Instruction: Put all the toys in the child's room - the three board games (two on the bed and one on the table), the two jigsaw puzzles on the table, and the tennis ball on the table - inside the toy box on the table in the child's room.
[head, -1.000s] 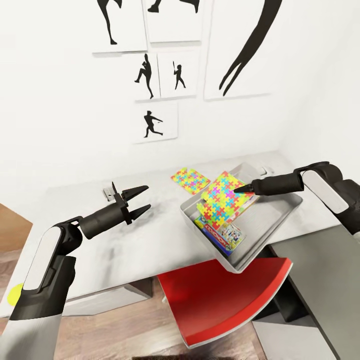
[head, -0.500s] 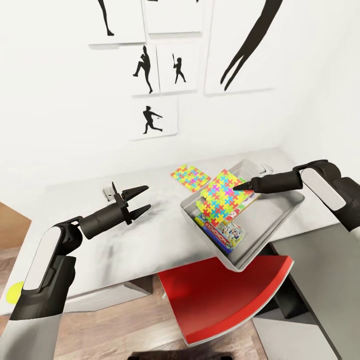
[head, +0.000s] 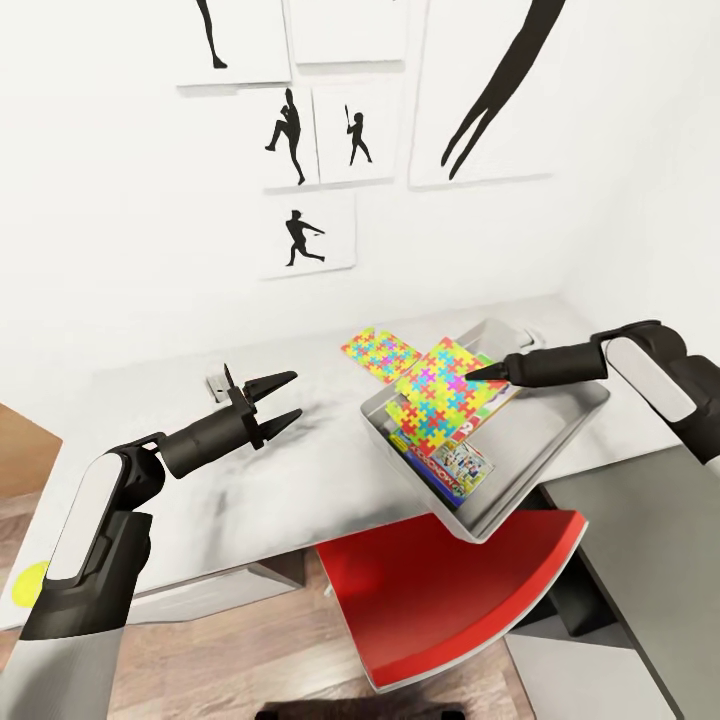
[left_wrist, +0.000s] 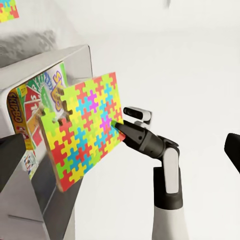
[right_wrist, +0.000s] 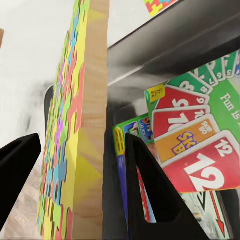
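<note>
Red-and-green SKIP-BO box (right_wrist: 200, 150) lies in the toy box (head: 560, 425); right tool (head: 470, 375) clamps jigsaw puzzle (head: 440, 390), left tool (head: 285, 400) apart.

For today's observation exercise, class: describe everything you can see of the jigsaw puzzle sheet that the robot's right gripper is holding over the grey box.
The thin flat jigsaw puzzle sheet, printed with interlocking yellow, pink, blue and green pieces, has a plain wood-coloured edge. It is tilted, held up above the shallow pale grey toy box, over the game boxes there. The black right gripper has a finger on either side of its upper edge. A second puzzle sheet lies flat on the table behind.
</note>
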